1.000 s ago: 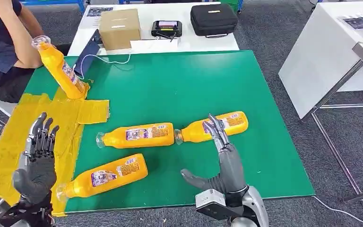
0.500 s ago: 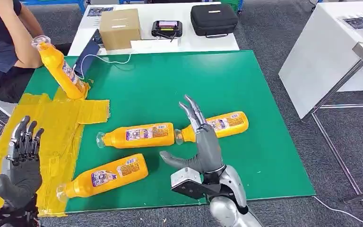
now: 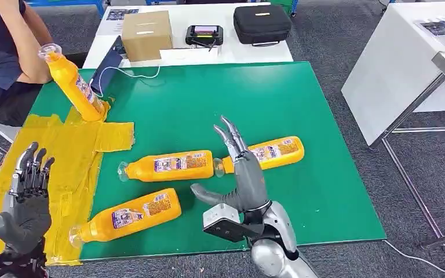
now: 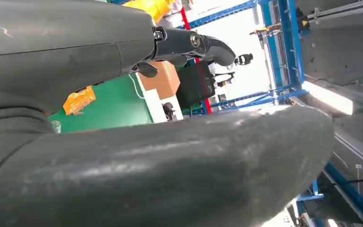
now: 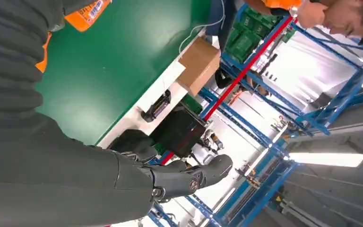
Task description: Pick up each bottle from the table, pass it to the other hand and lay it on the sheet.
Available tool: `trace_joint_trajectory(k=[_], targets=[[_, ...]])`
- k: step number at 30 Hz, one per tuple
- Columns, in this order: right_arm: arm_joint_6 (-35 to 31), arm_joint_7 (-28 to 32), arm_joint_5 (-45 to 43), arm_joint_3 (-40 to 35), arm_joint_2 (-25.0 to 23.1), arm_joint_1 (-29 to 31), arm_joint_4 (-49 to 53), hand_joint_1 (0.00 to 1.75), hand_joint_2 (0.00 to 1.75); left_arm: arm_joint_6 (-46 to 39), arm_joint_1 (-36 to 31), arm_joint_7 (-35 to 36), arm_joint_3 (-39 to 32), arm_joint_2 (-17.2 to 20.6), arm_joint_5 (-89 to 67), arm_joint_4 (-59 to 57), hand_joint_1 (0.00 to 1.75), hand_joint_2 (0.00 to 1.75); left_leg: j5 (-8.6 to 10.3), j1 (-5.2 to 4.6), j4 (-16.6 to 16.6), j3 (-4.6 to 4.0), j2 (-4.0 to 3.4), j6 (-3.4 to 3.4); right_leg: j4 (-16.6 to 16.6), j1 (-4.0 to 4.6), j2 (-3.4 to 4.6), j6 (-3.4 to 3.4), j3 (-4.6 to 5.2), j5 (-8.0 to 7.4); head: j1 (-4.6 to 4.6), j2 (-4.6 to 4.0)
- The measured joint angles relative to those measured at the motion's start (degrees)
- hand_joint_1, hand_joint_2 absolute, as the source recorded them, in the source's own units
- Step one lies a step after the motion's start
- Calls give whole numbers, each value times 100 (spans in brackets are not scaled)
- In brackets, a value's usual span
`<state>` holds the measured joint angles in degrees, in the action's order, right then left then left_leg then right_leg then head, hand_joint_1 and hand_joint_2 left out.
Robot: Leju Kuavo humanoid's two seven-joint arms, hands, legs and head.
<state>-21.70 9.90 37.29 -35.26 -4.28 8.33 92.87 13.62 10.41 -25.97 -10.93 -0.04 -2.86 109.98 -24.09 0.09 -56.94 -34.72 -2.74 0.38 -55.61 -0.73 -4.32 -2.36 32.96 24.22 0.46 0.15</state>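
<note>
Three orange bottles lie on the green table [image 3: 208, 98]: one at the middle [image 3: 168, 165], one to its right [image 3: 275, 152], one near the front edge [image 3: 128, 215] with its cap end on the yellow sheet [image 3: 64, 156]. A fourth bottle [image 3: 72, 84] stands by itself at the sheet's far end. My right hand [image 3: 240, 174] is raised, open, fingers straight, over the gap between the middle and right bottles. My left hand [image 3: 28, 200] is open above the sheet's near left part, holding nothing.
Beyond the green table a white table carries a cardboard box [image 3: 146, 35], a small device [image 3: 204, 33] and a black case [image 3: 262, 23]. A white cable [image 3: 130, 74] lies at the far edge. Another white table [image 3: 405, 63] stands to the right.
My right hand has moved slightly left and forward from over the right bottle to between the middle and right bottles. My left hand drifted slightly left. The bottles have not moved.
</note>
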Motion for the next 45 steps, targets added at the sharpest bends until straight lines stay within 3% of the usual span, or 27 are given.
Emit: trace_joint_trajectory(k=[8, 15, 21, 24, 30, 36, 37, 45], targets=[[-110, 0, 22, -2, 2, -30, -33, 0, 175, 22, -20, 22, 28, -15, -22, 0, 0, 0, 0, 0, -2, 2, 0, 0, 2, 0, 0, 0, 6, 0, -2, 0], [-313, 267, 92, 442, 481, -1155, 794, 0, 175, -569, -140, 247, 761, -162, -367, 7, 0, 0, -10, -10, -3, -10, 24, 7, 4, -8, -17, -3, 2, 1, 0, 0], [-113, 229, 192, 667, 630, -1534, 1110, 0, 175, -704, -203, 273, 1132, -173, -295, 9, 0, 0, -10, -11, -2, -7, 19, 6, 4, -6, -12, -3, 4, 1, -2, 0], [159, 227, 87, 649, 595, -1399, 1072, 0, 175, -769, -83, 190, 1091, -153, -127, 46, 0, 0, -10, -8, 1, -7, -1, 5, 0, 1, -1, -1, -1, 0, -4, 0], [262, 33, -66, 284, 277, -566, 533, 0, 175, -258, 183, -94, 435, -120, 125, 76, 0, 0, 0, 5, 1, 5, -3, -3, -2, 6, 2, 2, -1, 2, -2, 0], [251, -11, -72, 131, 212, -315, 321, 0, 175, -177, 242, -92, 160, -129, 101, 81, 0, 0, 0, 0, 1, -2, 2, -2, -2, 1, 1, 1, -3, 2, -2, 0], [251, -11, -74, 118, 201, -291, 304, 0, 0, -179, 245, -85, 133, -131, 98, 81, 0, 0, -1, -1, 1, -3, 4, -2, -2, -1, 1, 1, -2, 2, 0, 0], [120, 26, 11, 20, 138, -149, 197, 0, 0, -98, 235, -44, -81, -131, 96, 81, 0, 0, -2, 0, 0, -1, 2, -1, -1, 1, 2, 1, 0, 1, -4, 0]])
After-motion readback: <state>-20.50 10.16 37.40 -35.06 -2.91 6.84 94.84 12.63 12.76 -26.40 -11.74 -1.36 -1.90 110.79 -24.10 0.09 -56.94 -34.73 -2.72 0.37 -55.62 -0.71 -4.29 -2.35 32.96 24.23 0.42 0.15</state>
